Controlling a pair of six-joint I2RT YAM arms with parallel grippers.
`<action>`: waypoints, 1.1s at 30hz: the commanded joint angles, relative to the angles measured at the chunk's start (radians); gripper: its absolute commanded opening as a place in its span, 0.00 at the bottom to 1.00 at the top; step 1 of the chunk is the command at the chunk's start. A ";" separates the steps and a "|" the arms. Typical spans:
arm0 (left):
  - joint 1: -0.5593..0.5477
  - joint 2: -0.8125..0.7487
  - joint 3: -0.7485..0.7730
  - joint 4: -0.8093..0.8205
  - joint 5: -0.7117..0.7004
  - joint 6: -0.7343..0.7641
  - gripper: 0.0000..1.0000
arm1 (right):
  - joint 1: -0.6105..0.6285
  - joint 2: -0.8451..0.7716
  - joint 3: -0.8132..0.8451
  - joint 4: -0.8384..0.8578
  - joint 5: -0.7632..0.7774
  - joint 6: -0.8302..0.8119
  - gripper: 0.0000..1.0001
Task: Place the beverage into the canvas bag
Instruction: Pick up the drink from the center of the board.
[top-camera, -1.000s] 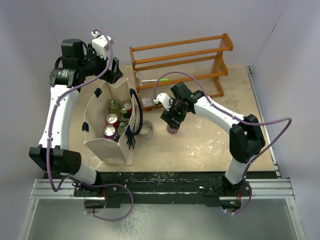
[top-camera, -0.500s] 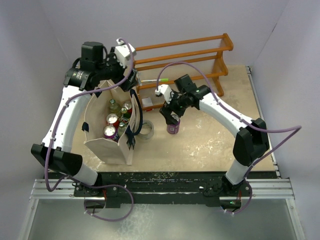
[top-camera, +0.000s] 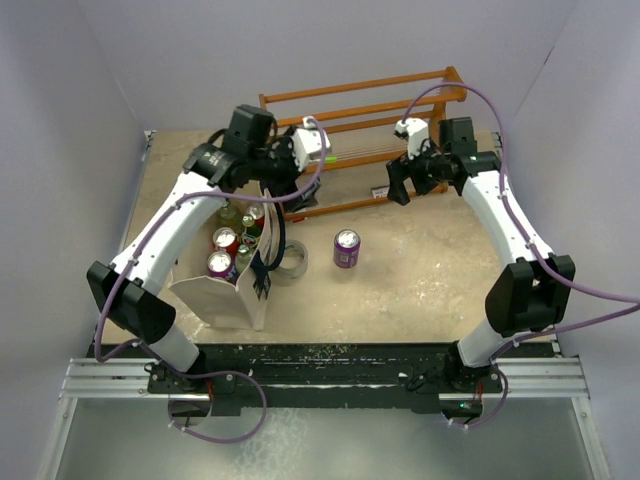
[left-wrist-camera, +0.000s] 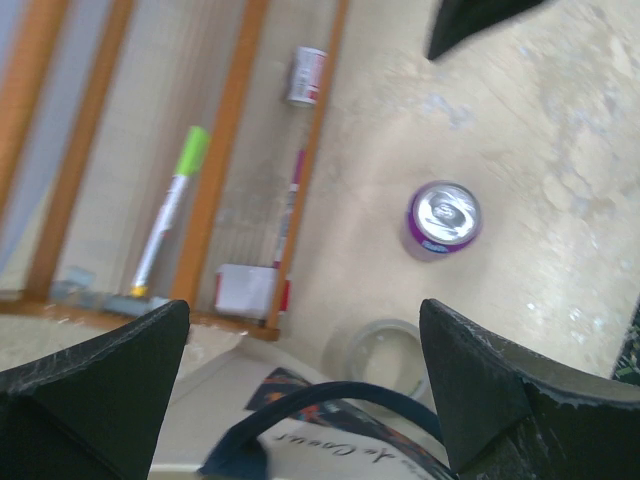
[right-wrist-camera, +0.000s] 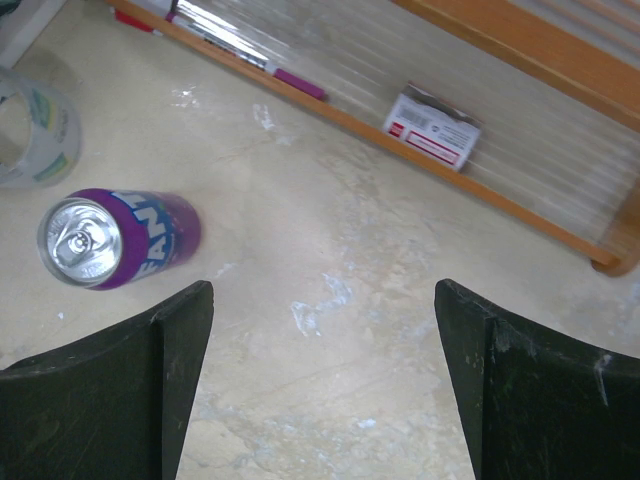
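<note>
With the left gripper (left-wrist-camera: 305, 310) and right gripper (right-wrist-camera: 322, 290) both spread and empty, centre one over the upright purple can (top-camera: 346, 249) at the middle of the table (top-camera: 440, 285), near the canvas bag (top-camera: 200, 288), and pinch its sides squarely.

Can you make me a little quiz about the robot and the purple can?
1. True or false: the can is inside the bag.
2. What is the right gripper holding? A) the can B) nothing C) a spoon
3. Fill in: the green marker lies on the wooden ____.
Key: 1. False, it stands on the table, outside the bag. 2. B. 3. rack.
</note>
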 joint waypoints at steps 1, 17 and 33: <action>-0.057 0.021 -0.083 0.050 0.041 0.103 0.99 | -0.069 -0.060 0.000 0.028 -0.020 0.024 0.92; -0.192 0.327 -0.117 0.104 0.030 0.283 0.99 | -0.259 -0.150 -0.080 0.050 -0.093 0.048 0.92; -0.260 0.422 -0.060 0.189 0.019 0.134 0.85 | -0.387 -0.208 -0.168 0.113 -0.145 0.098 0.92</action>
